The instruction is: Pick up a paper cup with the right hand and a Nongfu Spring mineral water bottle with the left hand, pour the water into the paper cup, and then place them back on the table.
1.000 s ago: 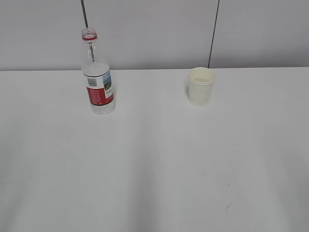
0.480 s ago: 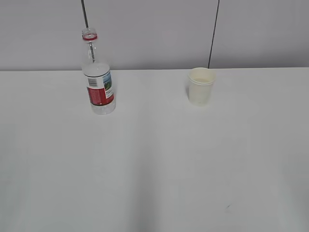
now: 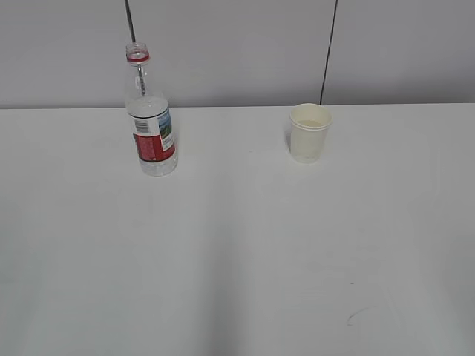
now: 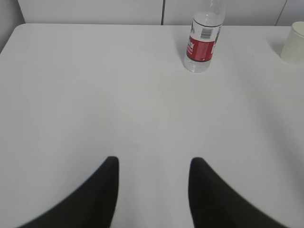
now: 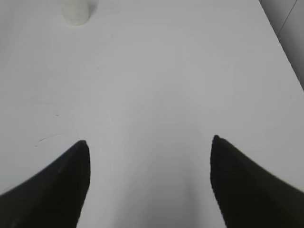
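Note:
The Nongfu Spring mineral water bottle (image 3: 151, 119) stands upright and capless at the back left of the white table (image 3: 237, 245); it also shows in the left wrist view (image 4: 203, 38). The paper cup (image 3: 309, 133) stands upright at the back right, and shows in the left wrist view (image 4: 294, 42) and at the top of the right wrist view (image 5: 76, 12). My left gripper (image 4: 152, 164) is open and empty, far in front of the bottle. My right gripper (image 5: 149, 142) is wide open and empty, far in front of the cup. Neither arm shows in the exterior view.
A small dark scuff mark (image 3: 355, 317) lies on the table near the front right; it also shows in the right wrist view (image 5: 47, 137). A grey wall (image 3: 237, 44) stands behind the table. The table's right edge (image 5: 285, 61) runs beside my right gripper.
The bottle and the cup have not moved. The shading on the front of the table has shifted slightly.

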Robot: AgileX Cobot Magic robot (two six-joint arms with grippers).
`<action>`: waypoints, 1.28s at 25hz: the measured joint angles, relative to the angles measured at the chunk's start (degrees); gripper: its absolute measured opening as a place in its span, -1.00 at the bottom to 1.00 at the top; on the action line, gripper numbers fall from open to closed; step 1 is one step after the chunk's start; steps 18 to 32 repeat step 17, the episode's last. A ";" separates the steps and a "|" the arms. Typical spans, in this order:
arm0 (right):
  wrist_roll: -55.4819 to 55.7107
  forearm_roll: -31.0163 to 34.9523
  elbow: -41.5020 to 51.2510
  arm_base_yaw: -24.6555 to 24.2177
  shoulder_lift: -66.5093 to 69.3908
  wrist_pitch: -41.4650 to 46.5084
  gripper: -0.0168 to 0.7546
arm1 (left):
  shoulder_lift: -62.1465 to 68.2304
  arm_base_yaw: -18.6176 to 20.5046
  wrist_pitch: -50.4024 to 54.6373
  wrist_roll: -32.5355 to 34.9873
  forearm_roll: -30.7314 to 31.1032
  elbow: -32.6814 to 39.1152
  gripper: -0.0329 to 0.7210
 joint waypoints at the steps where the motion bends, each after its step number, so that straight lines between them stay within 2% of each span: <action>1: 0.00 0.00 0.00 0.00 0.00 0.00 0.55 | 0.00 0.05 0.00 0.00 0.00 0.00 -0.11; 11: 0.00 0.00 0.00 0.00 0.00 0.00 0.55 | 0.00 0.42 0.00 0.00 0.00 0.00 -0.20; 32: 0.00 0.00 0.00 0.00 0.00 0.00 0.55 | 0.00 0.42 0.00 0.00 0.00 0.00 -0.21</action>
